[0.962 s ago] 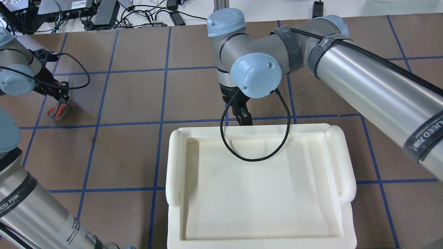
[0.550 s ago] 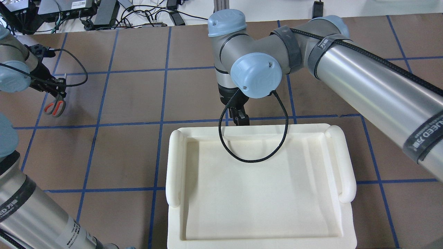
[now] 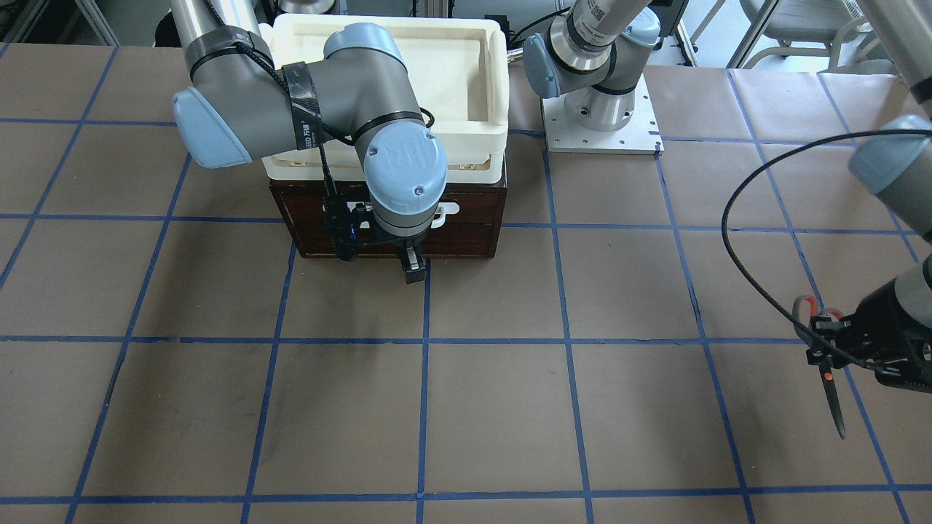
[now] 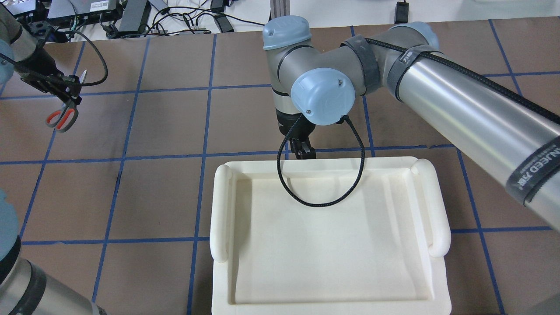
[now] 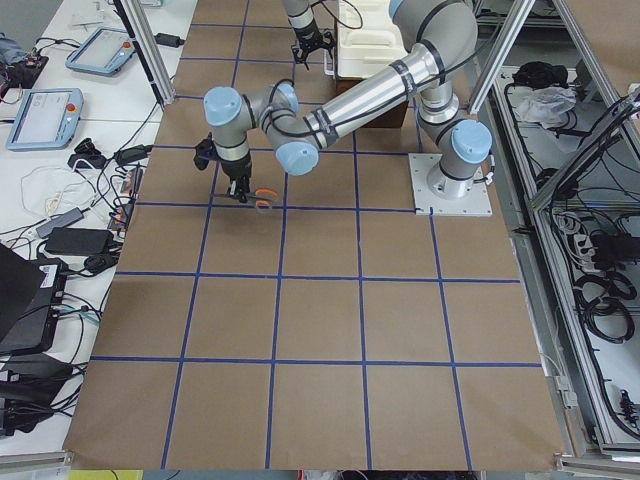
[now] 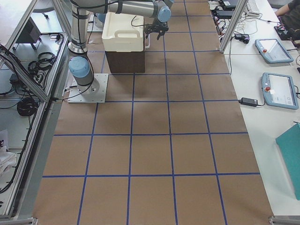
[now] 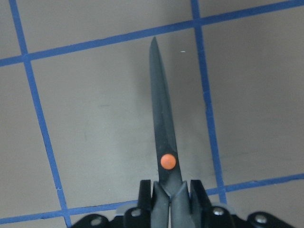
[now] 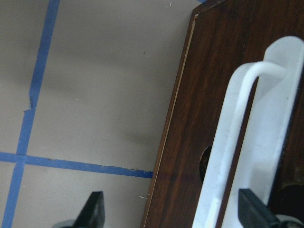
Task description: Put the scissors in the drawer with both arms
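Note:
My left gripper [image 4: 70,98] is shut on the scissors [image 4: 61,117] just behind the orange pivot and holds them above the table at its far left. The dark blades point away from the gripper in the left wrist view [image 7: 164,137]. The scissors also show in the front view [image 3: 830,386]. The dark brown drawer [image 3: 466,233] with its white bar handle [image 3: 448,211] looks pushed in, under the white tray. My right gripper [image 3: 413,269] is open just in front of the handle [image 8: 247,142], fingers [image 8: 95,209] spread on either side of the handle's end.
The white foam-like tray [image 4: 221,210] sits on top of the drawer cabinet. The right arm's black cable [image 4: 323,201] loops over the tray's far edge. The left arm's base plate [image 3: 601,120] stands beside the cabinet. Blue tape lines grid the brown table.
My left gripper has carried the scissors up and farther from the robot, toward the table's far left. The right gripper has hardly moved at the drawer front.

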Robot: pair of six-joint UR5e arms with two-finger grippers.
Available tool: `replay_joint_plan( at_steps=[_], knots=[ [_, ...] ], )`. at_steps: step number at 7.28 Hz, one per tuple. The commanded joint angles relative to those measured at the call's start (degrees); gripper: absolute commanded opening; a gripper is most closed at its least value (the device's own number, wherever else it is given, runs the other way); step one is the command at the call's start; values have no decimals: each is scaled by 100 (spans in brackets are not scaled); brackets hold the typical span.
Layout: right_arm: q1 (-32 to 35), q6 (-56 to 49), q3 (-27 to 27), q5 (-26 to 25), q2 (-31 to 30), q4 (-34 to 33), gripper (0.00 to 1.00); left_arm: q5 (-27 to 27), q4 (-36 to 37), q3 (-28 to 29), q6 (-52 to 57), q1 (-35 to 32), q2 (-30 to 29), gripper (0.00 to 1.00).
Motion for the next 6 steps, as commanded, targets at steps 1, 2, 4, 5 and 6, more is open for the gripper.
replay_joint_plan(
  at_steps=[1, 2, 4, 5, 6],
  knots=[
    [-9, -1, -8, -36, 60, -6, 100, 23, -1090, 18, 1581, -363, 971, 10],
    [-9, -10, -8, -45, 52, -6, 100, 206, -1472, 70, 3155, -409, 1289, 9],
    [-9, -36, 1, -45, 139, -15, 100, 18, -2036, 88, 4932, -523, 1808, 9],
    [-9, -36, 1, -36, 157, -15, 100, -455, -2082, 97, 4903, -732, 2002, 9],
    [-9, -36, 1, -36, 174, -23, 100, -399, -2117, 149, 4929, -1021, 2013, 5]
  ],
)
